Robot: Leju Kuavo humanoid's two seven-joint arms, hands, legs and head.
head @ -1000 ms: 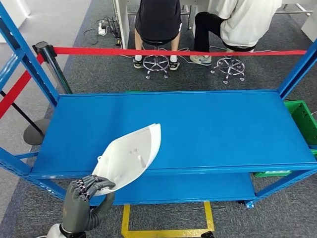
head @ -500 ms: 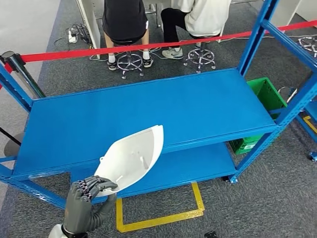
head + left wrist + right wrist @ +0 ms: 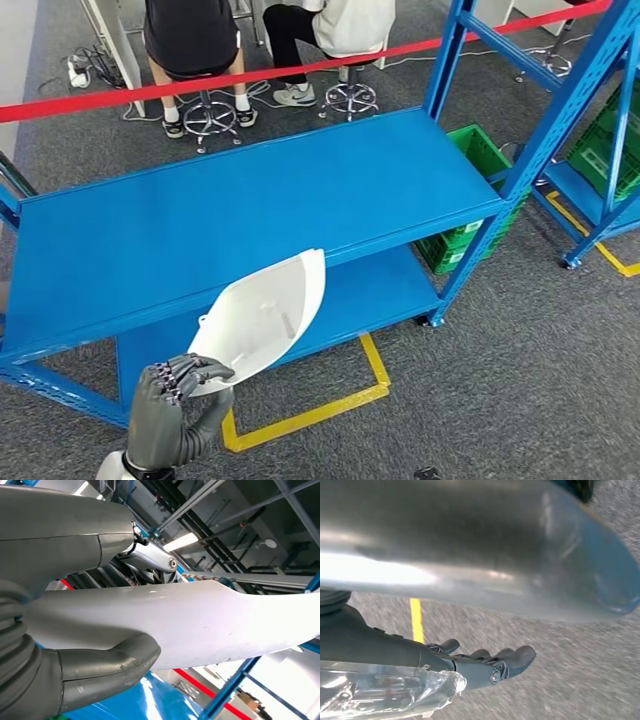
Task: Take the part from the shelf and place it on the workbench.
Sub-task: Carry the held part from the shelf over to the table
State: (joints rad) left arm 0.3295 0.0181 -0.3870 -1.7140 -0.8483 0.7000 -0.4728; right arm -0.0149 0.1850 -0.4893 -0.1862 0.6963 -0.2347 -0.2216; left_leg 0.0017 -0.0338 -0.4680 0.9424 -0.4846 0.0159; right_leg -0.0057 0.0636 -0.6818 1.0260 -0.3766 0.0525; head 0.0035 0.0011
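- Left hand [image 3: 167,412], low in the head view, grips the white part [image 3: 260,318] by its narrow end, fingers curled over the edge and thumb underneath. The left wrist view shows the same pinch up close: thumb [image 3: 107,670] pressed against the part's smooth outer skin [image 3: 196,625], darker fingers on the other side.
- The part is a curved, shell-like white moulding, hollow side up, and it runs up and to the right from the hand. It's held in the air in front of the blue shelf [image 3: 226,215], its wide end overlapping the front edge of the upper shelf board in the picture.
- Beyond the hand, past the shelf, a red barrier tape [image 3: 226,82] runs across, with two people sitting on stools [image 3: 207,112] behind it.
- Under the part and just right of the hand, yellow floor tape [image 3: 317,410] marks out a box on the grey carpet.
- Far to the right of the hand, green crates [image 3: 468,200] sit beside the shelf's upright.
- Right hand [image 3: 486,665] hangs over the carpet in its own wrist view, fingers stretched out loosely and nothing in them.
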